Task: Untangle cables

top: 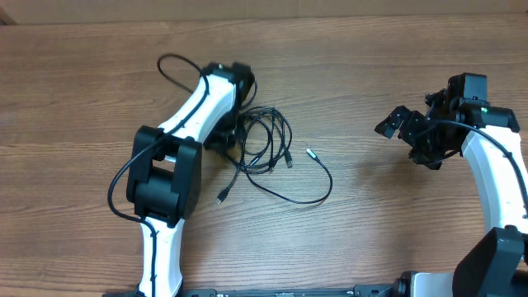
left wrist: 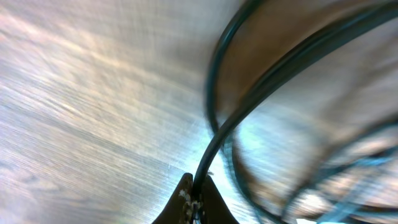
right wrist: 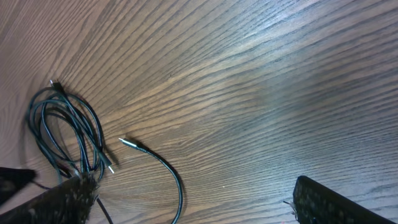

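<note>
The cables (top: 266, 142) lie as a loose black coil on the wooden table, just right of my left arm. My left gripper (top: 228, 137) sits at the coil's left edge, and in the left wrist view it (left wrist: 198, 200) is shut on one black strand (left wrist: 214, 140) that rises between its fingertips. One cable end with a silver tip (top: 311, 153) trails right of the coil, and another plug (top: 221, 198) lies below it. My right gripper (top: 406, 139) hovers open far to the right. In the right wrist view the coil (right wrist: 62, 127) and the silver-tipped end (right wrist: 127, 142) lie left of my open gripper (right wrist: 199, 205).
The left arm's own thick black wire (top: 177, 70) loops over the table behind the wrist. Bare wooden tabletop (top: 363, 190) stretches between the coil and the right arm. The table's far edge (top: 330, 18) runs along the top.
</note>
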{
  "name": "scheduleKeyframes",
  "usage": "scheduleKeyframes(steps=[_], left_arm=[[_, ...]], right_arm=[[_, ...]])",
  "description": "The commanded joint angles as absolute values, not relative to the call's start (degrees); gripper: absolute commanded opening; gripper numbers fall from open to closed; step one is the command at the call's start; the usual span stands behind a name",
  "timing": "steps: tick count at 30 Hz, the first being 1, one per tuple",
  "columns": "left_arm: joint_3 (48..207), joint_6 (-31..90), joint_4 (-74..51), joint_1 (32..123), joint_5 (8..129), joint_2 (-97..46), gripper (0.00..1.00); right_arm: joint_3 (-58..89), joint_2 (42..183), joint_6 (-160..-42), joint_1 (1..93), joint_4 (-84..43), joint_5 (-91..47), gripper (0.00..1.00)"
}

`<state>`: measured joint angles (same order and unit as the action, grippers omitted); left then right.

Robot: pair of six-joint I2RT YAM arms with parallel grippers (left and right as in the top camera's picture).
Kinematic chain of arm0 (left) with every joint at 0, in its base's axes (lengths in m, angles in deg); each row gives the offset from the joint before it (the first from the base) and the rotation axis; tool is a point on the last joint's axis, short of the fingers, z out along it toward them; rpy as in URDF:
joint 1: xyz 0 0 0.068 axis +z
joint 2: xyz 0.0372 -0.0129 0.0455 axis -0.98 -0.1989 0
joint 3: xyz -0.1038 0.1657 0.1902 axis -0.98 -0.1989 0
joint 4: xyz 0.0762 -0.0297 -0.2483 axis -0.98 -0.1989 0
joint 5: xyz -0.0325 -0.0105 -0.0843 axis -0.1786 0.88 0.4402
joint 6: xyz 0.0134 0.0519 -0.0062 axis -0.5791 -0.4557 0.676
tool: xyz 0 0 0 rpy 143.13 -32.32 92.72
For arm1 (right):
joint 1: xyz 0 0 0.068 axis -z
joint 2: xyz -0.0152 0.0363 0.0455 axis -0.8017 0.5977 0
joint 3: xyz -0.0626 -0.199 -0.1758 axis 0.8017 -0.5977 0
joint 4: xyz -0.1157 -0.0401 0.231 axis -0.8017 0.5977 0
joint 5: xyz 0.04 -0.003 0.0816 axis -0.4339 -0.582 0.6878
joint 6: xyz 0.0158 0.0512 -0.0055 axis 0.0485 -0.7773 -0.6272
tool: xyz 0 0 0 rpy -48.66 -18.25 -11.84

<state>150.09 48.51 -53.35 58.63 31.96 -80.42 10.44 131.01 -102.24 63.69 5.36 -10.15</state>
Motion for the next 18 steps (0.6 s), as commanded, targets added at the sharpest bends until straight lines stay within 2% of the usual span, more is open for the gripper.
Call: scheduleKeyframes(steps=[1,7,12,18], left_arm=[[156.74,47.48,-54.9,57.49,28.47,-72.9,0.04],[162.09,47.05,-53.26,55.55,28.51,-62.87,0.04],[164.48,43.48,-45.2,53.16,30.39,-54.56,0.04],[164.48,36.86,-30.97,51.07,44.14,-46.3,0.04]], right_arm=[[10.31,130.5,-102.44,63.54,5.27,-10.72,1.0],[10.31,130.5,-102.44,63.54,5.27,-10.72,1.0],[10.31,130.5,-102.44,63.54,5.27,-10.72,1.0],[10.31,130.5,-102.44,63.54,5.27,-10.72,1.0]])
